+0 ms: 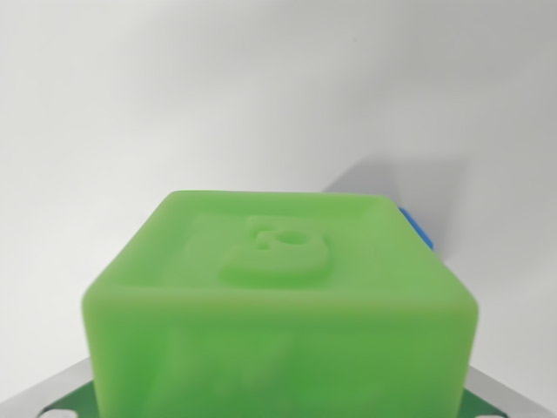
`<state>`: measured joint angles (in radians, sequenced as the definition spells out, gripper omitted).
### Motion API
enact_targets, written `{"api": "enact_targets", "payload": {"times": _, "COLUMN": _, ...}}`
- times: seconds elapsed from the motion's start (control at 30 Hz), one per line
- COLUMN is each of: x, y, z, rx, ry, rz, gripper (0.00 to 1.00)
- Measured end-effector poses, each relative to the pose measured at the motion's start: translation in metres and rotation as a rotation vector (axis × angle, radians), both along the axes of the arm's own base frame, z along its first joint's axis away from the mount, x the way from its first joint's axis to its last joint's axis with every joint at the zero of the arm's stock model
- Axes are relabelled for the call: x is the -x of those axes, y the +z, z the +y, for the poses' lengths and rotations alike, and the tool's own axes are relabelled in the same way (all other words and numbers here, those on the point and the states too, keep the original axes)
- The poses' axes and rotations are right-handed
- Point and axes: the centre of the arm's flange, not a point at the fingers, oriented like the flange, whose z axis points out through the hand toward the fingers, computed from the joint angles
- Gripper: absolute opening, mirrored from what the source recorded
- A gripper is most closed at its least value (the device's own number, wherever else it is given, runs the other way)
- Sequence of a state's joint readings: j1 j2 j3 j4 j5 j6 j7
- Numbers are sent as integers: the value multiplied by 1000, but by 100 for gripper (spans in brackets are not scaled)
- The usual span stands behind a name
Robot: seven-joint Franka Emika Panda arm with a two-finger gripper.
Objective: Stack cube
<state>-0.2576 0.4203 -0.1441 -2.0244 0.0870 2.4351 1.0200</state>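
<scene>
A bright green cube (278, 296) fills the lower half of the wrist view, very close to the camera, with a raised figure moulded into its top face. My gripper (278, 405) appears shut on it. Only slivers of the fingers (52, 396) show, at the bottom corners on either side of the cube. A small blue edge, probably a blue cube (419, 230), peeks out behind the green cube's upper right corner and is mostly hidden by it. I cannot tell whether the two cubes touch.
A plain white surface (174, 104) fills the rest of the view. A grey shadow (392, 174) falls on it behind the cubes at the wrist view's right.
</scene>
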Motion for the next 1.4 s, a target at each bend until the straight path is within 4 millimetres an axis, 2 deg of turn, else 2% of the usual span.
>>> {"api": "enact_targets", "payload": {"times": 0.9, "x": 49, "y": 3, "z": -8, "rx": 0, "ry": -74, "rz": 0, "gripper": 0}}
{"api": "enact_targets", "payload": {"times": 1.0, "x": 49, "y": -2, "z": -9, "rx": 1, "ry": -78, "rz": -3, "gripper": 0}}
{"api": "enact_targets", "payload": {"times": 1.2, "x": 50, "y": -28, "z": -8, "rx": 1, "ry": -80, "rz": 4, "gripper": 0}}
{"api": "enact_targets", "payload": {"times": 1.4, "x": 50, "y": -41, "z": -8, "rx": 1, "ry": -81, "rz": 2, "gripper": 0}}
